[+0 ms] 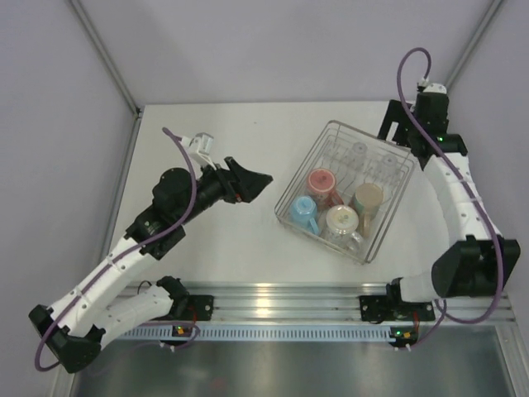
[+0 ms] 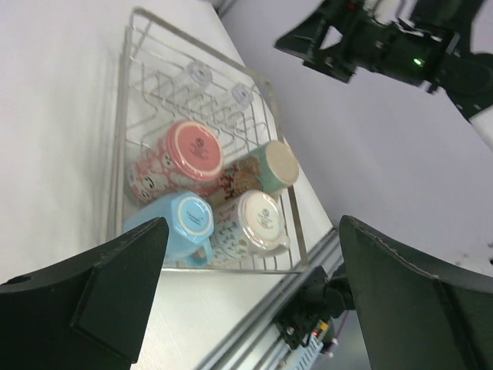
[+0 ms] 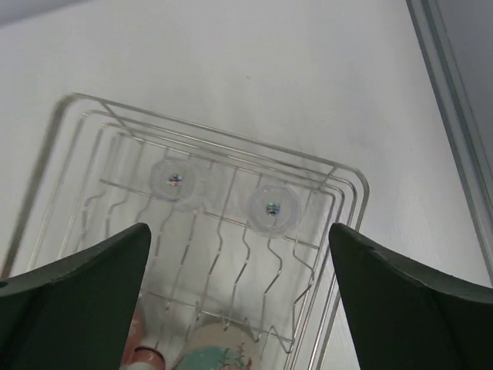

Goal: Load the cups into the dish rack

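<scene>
Four mugs [image 1: 322, 184] and two glasses [image 1: 359, 153] sit inside the rack [image 1: 391, 211]. I read left gripper [image 1: 250, 179] and right gripper [image 1: 399, 131] spread, empty. Mugs: stiff, glazed, probably slick, so pinch the wall. Glasses: light, fragile.

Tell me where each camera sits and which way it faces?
Top external: above, behind the arms, looking down at table and dish rack; both arms show.
Left wrist: beside the rack, facing four mugs; left gripper, open, and the right arm show.
Right wrist: over the rack's far end, facing down at two glasses; right gripper, open, shows.
Both wrist views share the glasses.
</scene>
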